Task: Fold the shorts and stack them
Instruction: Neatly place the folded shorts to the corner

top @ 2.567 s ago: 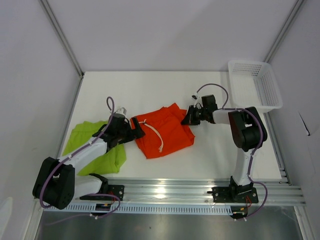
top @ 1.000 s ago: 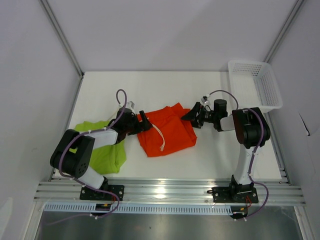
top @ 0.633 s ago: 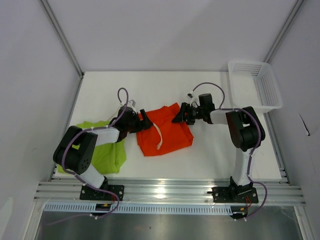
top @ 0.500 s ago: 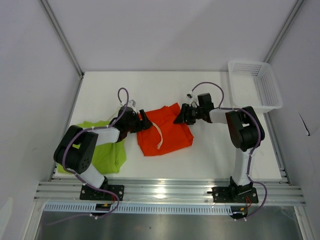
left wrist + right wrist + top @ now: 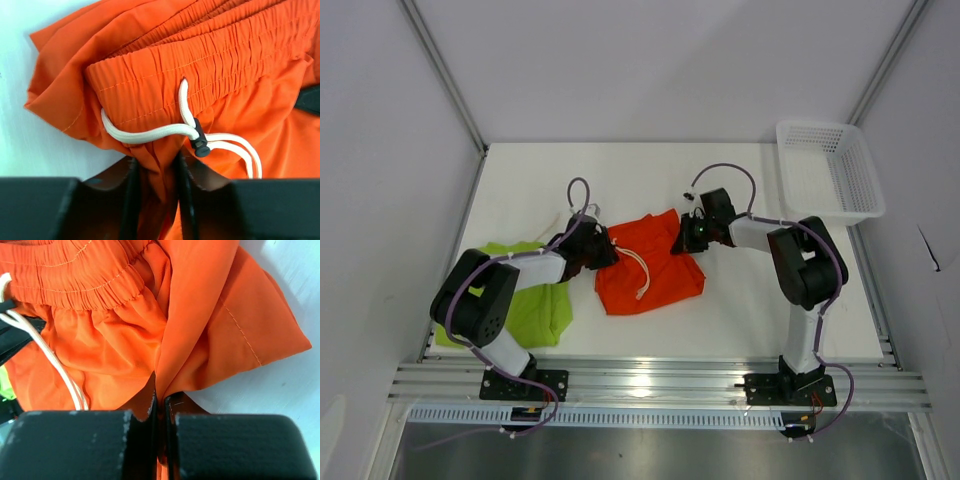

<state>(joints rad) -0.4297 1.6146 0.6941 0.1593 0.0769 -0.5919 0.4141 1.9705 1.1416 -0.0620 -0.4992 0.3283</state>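
Note:
The orange-red shorts lie bunched in the middle of the white table, their pale drawstring on top. The lime green shorts lie flat to the left. My left gripper is at the orange pair's left edge; in the left wrist view a fold of orange fabric fills the narrow gap in that gripper, just below the drawstring and its dark toggle. My right gripper is at the right edge, shut on a thin orange fold.
A white mesh basket stands at the back right corner. The left arm lies across part of the green shorts. A metal rail runs along the near table edge.
Both grippers have moved inward onto the orange shorts and closed on its opposite edges. The fabric has bunched slightly narrower between them.

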